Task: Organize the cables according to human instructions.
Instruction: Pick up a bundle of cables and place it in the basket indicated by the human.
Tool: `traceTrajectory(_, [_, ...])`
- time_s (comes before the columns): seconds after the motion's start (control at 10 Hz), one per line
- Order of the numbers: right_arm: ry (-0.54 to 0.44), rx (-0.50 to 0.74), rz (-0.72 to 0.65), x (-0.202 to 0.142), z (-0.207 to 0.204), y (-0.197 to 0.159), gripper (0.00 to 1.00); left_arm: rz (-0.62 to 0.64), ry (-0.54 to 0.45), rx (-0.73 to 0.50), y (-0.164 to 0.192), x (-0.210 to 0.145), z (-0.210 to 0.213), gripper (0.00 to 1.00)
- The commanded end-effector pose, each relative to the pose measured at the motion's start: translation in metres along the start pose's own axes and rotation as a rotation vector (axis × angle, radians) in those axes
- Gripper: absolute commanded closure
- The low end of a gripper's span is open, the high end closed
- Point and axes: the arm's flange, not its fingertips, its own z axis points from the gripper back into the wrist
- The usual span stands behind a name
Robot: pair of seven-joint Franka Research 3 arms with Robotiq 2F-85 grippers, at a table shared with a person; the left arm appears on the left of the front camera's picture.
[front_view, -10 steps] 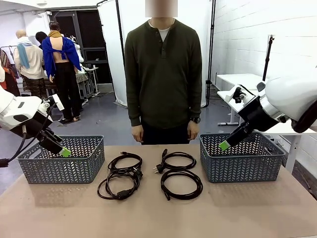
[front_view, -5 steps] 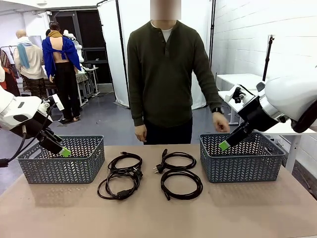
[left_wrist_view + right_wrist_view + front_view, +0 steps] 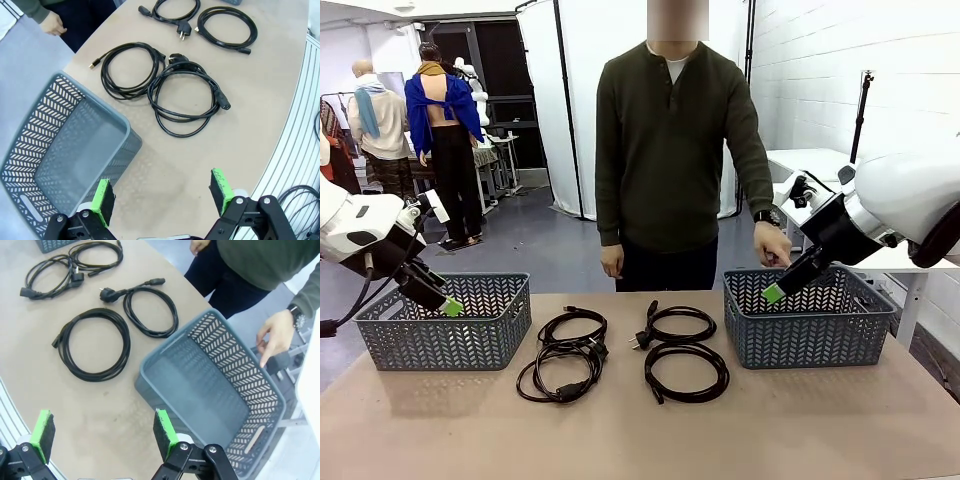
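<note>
Cables (image 3: 582, 349) lie left of the right basket (image 3: 810, 340). A hand (image 3: 772, 245) over its rim is probably pointing there. My left gripper (image 3: 162, 195) and right gripper (image 3: 103, 432) hang open, empty.

Bare table (image 3: 640, 440) is lying open before the cables (image 3: 590, 350). The left basket (image 3: 445, 340) and right basket (image 3: 810, 340) are walling the flanks; a person's hand (image 3: 772, 245) is hovering by the latter's far rim.

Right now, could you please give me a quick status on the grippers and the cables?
Left gripper open, empty. Right gripper open, empty. Four cables coiled on table, untouched. Person's hand at right basket's far rim.
</note>
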Motion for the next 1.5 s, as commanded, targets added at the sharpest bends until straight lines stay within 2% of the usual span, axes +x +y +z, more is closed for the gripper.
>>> traceTrajectory(0.0, [-0.012, 0.015, -0.003, 0.0, -0.003, -0.002, 0.0, -0.002, 0.005, -0.001, 0.002, -0.002, 0.0, 0.0])
traceTrajectory(1.0, [0.001, -0.001, 0.0, 0.0, 0.0, 0.0, 0.0, -0.002, 0.005, -0.001, 0.002, -0.002, 0.0, 0.0])
traceTrajectory(1.4, [0.113, -0.044, -0.167, 0.049, -0.02, 0.032, 0.0, -0.002, 0.005, -0.001, 0.002, -0.002, 0.0, 0.0])
